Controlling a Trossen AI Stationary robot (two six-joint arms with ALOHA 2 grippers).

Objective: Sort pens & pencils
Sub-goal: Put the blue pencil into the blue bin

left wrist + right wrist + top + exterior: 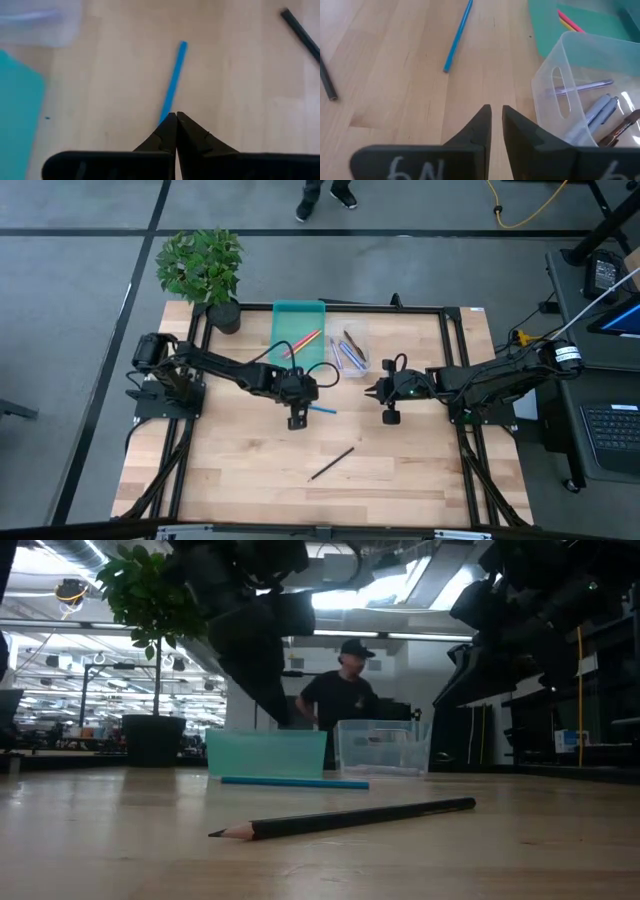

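A blue stick (322, 410) lies flat on the wood, also in the left wrist view (173, 82) and the low view (295, 782). A black pencil (332, 463) lies nearer the front edge (345, 819). The teal tray (300, 330) holds yellow-orange and pink-red sticks (306, 340). The clear tray (350, 352) holds purple, blue-grey and dark brown ones (592, 112). My left gripper (176, 116) is shut and hovers over the blue stick's near end, above the table. My right gripper (496, 109) waits right of the clear tray, its fingers a narrow slit apart.
A potted plant (205, 270) stands at the table's far left corner. A black frame (440, 310) runs round the table's edges. A person (345, 690) stands beyond the far edge. Bare wood (250, 470) spreads across the near half around the black pencil.
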